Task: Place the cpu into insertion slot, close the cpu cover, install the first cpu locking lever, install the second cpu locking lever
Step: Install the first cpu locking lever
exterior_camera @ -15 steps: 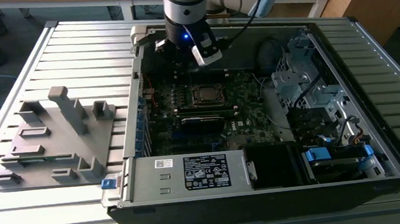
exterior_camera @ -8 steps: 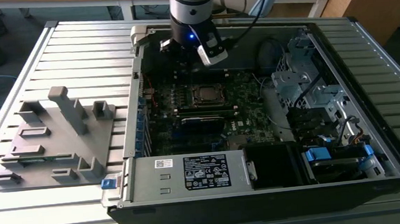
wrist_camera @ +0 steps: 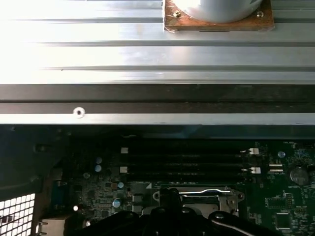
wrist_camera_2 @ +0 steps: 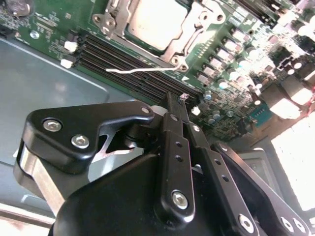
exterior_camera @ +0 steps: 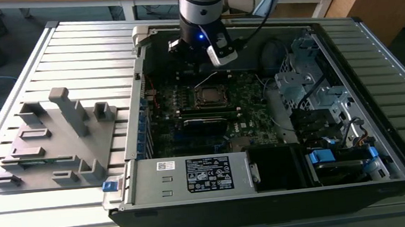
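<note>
1. Gripper point(exterior_camera: 198, 70) hangs inside the open computer case point(exterior_camera: 266, 205) in the exterior view, between the case's arm-side wall and the cpu point(exterior_camera: 210, 95). The cpu lies in the insertion slot point(exterior_camera: 223, 99) on the motherboard point(exterior_camera: 189, 133). A thin locking lever point(exterior_camera: 207, 79) slants just beside the slot.
2. In the second wrist view, its fingers point(wrist_camera_2: 170, 128) are pressed together with nothing between them, over the memory slots point(wrist_camera_2: 123, 61). The cpu cover point(wrist_camera_2: 170, 49) lies flat around the cpu.
3. In the first wrist view, the gripper sits at the cover's edge, with the memory slots between it and the case wall.
</note>
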You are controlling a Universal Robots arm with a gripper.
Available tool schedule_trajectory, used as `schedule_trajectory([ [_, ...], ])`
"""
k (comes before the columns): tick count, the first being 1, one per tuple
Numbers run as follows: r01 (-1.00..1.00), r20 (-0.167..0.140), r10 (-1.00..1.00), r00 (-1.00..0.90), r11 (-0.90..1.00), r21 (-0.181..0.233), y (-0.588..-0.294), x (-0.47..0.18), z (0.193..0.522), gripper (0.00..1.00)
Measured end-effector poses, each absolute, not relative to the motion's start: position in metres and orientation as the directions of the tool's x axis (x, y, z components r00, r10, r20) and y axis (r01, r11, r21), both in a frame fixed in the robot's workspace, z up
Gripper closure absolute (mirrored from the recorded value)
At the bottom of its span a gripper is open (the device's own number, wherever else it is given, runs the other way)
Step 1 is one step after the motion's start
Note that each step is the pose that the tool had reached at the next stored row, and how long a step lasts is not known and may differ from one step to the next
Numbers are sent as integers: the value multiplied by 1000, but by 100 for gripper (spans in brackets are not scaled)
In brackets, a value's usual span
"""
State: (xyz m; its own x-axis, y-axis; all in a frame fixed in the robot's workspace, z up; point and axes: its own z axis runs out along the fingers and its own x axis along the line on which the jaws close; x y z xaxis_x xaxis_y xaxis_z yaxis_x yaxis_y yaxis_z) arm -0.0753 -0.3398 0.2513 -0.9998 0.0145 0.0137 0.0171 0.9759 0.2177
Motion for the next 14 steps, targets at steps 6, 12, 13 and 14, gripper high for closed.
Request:
schedule_trajectory([
  [6, 17, 14, 15, -1000, 976, 218, -340, -66, 251, 90],
  [12, 17, 14, 14, -1000, 976, 218, -340, -58, 251, 90],
  [13, 17, 14, 14, -1000, 976, 218, -340, -57, 251, 90],
  [14, 17, 14, 15, -1000, 976, 218, -340, -56, 251, 90],
])
